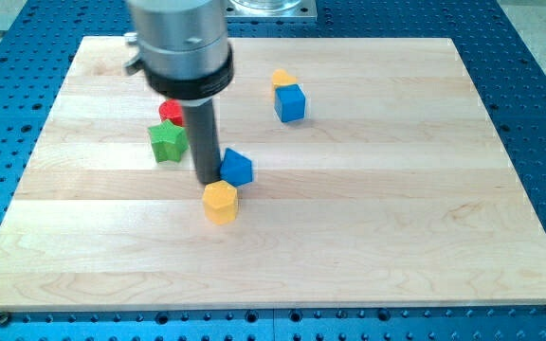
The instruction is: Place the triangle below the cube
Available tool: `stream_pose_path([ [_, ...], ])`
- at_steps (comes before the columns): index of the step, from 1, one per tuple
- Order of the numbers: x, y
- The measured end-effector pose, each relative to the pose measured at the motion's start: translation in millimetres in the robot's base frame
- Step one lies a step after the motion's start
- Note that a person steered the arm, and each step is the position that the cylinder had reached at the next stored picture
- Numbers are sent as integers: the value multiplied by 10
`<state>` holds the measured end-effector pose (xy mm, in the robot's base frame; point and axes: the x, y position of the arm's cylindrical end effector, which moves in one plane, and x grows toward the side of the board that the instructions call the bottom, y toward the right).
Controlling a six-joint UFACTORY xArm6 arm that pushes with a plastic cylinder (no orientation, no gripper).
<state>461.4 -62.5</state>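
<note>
- my tip [208, 180] touched the left side of the blue triangle [238, 168]; it is a bare rod, grasping nothing.
- the blue triangle sat just above the yellow hexagon [220, 202], well below-left of the blue cube [291, 102].
- a yellow block [282, 78] touched the cube's top.
- a green star [167, 142] and a red block [171, 111] lay left of the rod.

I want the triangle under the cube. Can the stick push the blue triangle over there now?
Probably yes. My tip sits right against the blue triangle on its left, and bare wood lies between it and the blue cube.
</note>
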Motion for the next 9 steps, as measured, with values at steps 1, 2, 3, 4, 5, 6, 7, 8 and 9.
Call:
stream_pose_path([
  [1,-37,289],
  [2,-175,599],
  [3,-175,527],
  [4,-144,266],
  [5,147,511],
  [6,214,837],
  [7,214,846],
  [8,181,997],
  [9,-286,1206],
])
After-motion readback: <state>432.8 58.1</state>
